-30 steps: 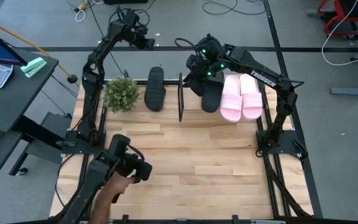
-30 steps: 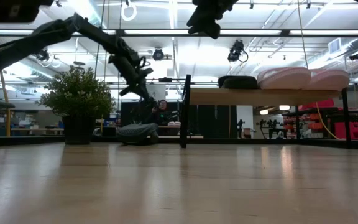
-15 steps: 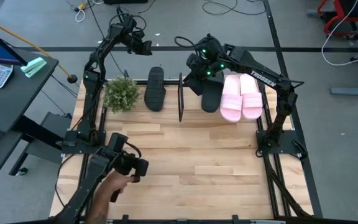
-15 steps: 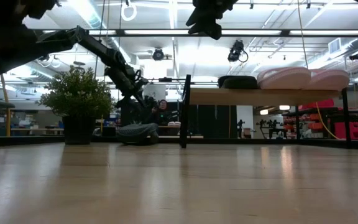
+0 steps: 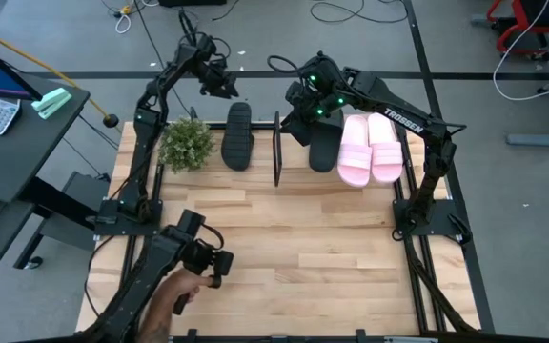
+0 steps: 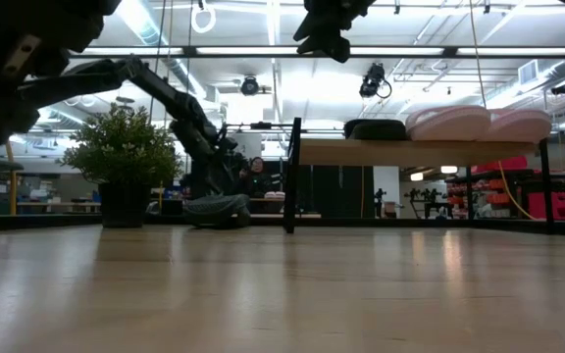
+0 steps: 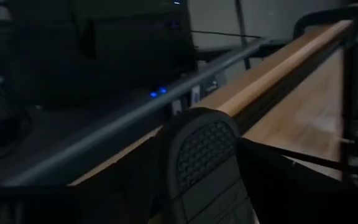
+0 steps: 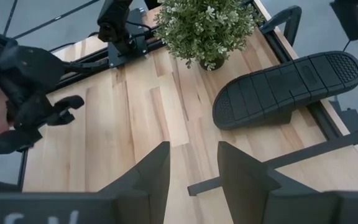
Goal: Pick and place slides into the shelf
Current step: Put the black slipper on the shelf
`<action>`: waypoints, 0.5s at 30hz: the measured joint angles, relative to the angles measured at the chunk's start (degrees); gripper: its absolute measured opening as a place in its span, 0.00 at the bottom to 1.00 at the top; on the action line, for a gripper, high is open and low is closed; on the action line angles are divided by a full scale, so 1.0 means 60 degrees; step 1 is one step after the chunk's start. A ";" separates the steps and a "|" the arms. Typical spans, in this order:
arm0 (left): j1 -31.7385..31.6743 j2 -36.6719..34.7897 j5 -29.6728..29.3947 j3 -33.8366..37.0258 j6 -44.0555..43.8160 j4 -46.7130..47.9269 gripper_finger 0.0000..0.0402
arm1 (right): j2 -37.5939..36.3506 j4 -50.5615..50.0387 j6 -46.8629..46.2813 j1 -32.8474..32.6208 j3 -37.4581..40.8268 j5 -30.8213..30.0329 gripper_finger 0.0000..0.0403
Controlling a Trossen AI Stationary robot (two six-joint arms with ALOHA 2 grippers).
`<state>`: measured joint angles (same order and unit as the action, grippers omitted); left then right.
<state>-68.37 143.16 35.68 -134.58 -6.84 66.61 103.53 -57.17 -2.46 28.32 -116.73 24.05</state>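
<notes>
The left gripper (image 5: pixel 225 88) is hanging open just beside the upside-down black slide (image 5: pixel 237 135) on the desk (image 5: pixel 303 248). If it is grabbing only the edge, the slide could be slipping out near the potted plant (image 5: pixel 187 143). The right gripper (image 5: pixel 298 100) is waiting open and empty over the shelf (image 6: pixel 420 152).

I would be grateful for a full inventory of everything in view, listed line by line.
pink slides: two, pale pink, side by side on the shelf
shelved black slide: one, black, on the shelf beside the pink pair
loose black slide: one, black, sole up on the table, between plant and shelf
shelf: one, light board on black uprights, table's far right
plant: one, green, far left
table: one, light wood slats
person's hand: one, holding a dark device, near left edge
left end effector: dark, above the loose black slide's far end
right end effector: dark, open, over the shelf's left end
</notes>
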 joint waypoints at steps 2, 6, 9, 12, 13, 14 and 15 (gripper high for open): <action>0.0021 0.0080 0.0418 0.0000 0.0026 0.0040 0.56 | 0.0000 0.0000 0.0004 0.0000 0.0000 0.0004 0.35; 0.0042 0.0296 0.0616 0.0000 0.0621 0.0198 0.56 | 0.0000 0.0000 0.0091 0.0000 0.0000 0.0004 0.35; 0.0027 0.0426 0.0621 0.0000 0.0787 0.0246 0.56 | 0.0000 0.0000 0.0098 0.0000 0.0000 0.0004 0.35; -0.0028 0.0555 0.0621 0.0000 0.0849 0.0370 0.56 | 0.0000 -0.0002 0.0104 0.0000 0.0000 0.0007 0.35; -0.0045 0.0593 0.0623 0.0000 0.0861 0.0394 0.56 | 0.0000 0.0000 0.0115 0.0000 0.0000 0.0007 0.35; -0.0045 0.0607 0.0633 0.0000 0.0919 0.0393 0.56 | 0.0000 -0.0001 0.0142 0.0000 0.0000 0.0007 0.35; -0.0050 0.0634 0.0663 0.0000 0.0964 0.0423 0.56 | 0.0000 0.0000 0.0169 0.0000 0.0000 0.0007 0.35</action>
<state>-68.67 146.96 39.66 -134.58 -1.05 69.15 103.53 -57.17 -1.45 28.32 -116.73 24.10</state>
